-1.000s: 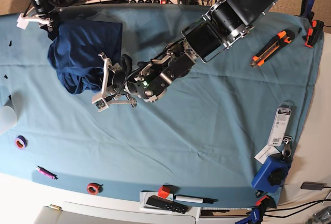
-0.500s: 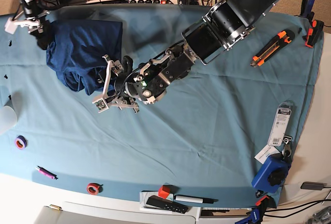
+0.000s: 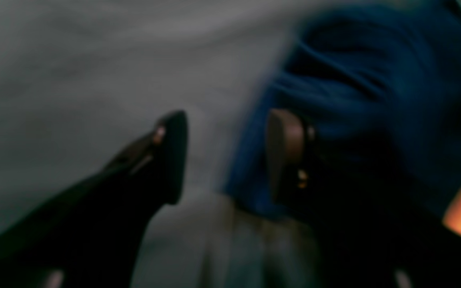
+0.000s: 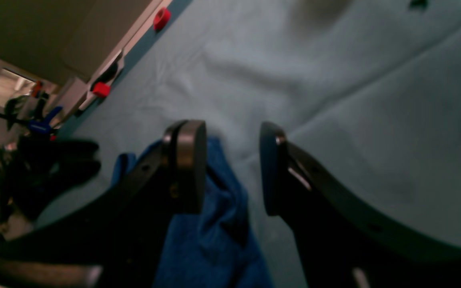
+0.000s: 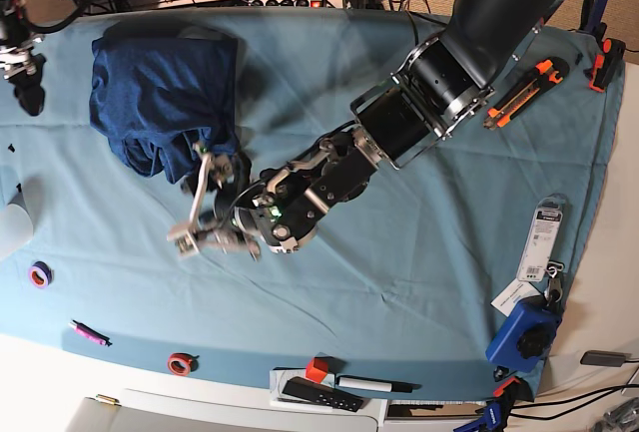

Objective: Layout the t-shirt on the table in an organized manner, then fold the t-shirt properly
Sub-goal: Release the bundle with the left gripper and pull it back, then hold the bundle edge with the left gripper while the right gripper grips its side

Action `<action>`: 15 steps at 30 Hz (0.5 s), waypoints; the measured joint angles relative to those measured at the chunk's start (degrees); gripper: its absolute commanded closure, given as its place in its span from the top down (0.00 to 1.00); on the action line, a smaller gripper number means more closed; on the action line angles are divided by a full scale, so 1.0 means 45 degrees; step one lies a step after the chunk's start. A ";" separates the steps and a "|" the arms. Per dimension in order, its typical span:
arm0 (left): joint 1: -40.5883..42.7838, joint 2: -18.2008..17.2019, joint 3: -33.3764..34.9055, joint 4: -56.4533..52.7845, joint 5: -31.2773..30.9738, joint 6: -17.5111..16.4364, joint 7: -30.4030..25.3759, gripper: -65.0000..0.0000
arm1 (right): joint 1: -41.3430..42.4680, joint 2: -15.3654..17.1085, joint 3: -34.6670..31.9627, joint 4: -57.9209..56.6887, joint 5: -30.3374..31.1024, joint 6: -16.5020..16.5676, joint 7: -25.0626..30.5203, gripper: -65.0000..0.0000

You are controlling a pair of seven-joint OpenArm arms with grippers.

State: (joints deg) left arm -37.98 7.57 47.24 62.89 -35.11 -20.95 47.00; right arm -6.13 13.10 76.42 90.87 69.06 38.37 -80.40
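The dark navy t-shirt (image 5: 160,98) lies bunched in a rough folded block at the table's (image 5: 419,252) far left. My left gripper (image 5: 196,209) hangs open just off the shirt's near edge, holding nothing. In the left wrist view its fingers (image 3: 170,156) stand apart over teal cloth, with the t-shirt (image 3: 374,100) to the right of them. My right gripper (image 5: 25,88) is at the far left edge, apart from the shirt. In the right wrist view it (image 4: 232,172) is open, and blue fabric of the t-shirt (image 4: 214,240) shows beyond the fingers.
An orange utility knife (image 5: 526,91) and clamps (image 5: 600,53) lie at the far right. A packaged item (image 5: 544,237) and a blue tool (image 5: 524,332) sit at the right edge. Along the front lie a purple tape roll (image 5: 40,274), a pink marker (image 5: 88,332), a red roll (image 5: 180,362) and a remote (image 5: 319,393).
Both grippers opened and let go of the t-shirt. The left one drew back toward the front of the table, the right one moved off to the left. The shirt stays at the far left.
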 measured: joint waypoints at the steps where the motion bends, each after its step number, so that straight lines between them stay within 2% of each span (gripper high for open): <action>1: 0.0068 0.0000 0.0000 0.0000 -0.0855 -0.0733 0.0374 0.36 | 0.0092 0.0175 -0.0083 0.0000 -0.0019 0.0015 0.0005 0.30; 3: 0.0262 0.0000 0.0000 0.0010 -0.2084 -0.2132 0.1132 0.36 | 0.0175 0.0597 -0.0525 0.0000 -0.0019 0.0015 -0.0068 0.25; 5: 0.0525 0.0000 0.0000 0.0010 -0.2754 -0.2681 0.1540 0.36 | 0.0296 0.0991 -0.1350 0.0000 -0.0117 0.0019 -0.0083 0.25; 9: 0.0962 0.0000 0.0000 0.0010 -0.2739 -0.2667 0.1549 0.36 | 0.0821 0.1486 -0.3842 0.0000 -0.1559 0.0034 0.0078 0.25; 12: 0.1127 0.0000 0.0000 0.0010 -0.2657 -0.2662 0.1501 0.36 | 0.1355 0.1486 -0.5688 0.0000 -0.2701 0.0053 0.0345 0.25; 15: 0.1137 0.0000 0.0000 0.0010 -0.2356 -0.2662 0.1360 0.36 | 0.1501 0.1477 -0.7009 0.0000 -0.3138 -0.0136 0.0607 0.25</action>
State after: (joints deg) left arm -32.86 7.57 47.24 62.94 -45.71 -32.93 53.12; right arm 0.62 19.75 44.88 90.87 54.94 37.76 -77.67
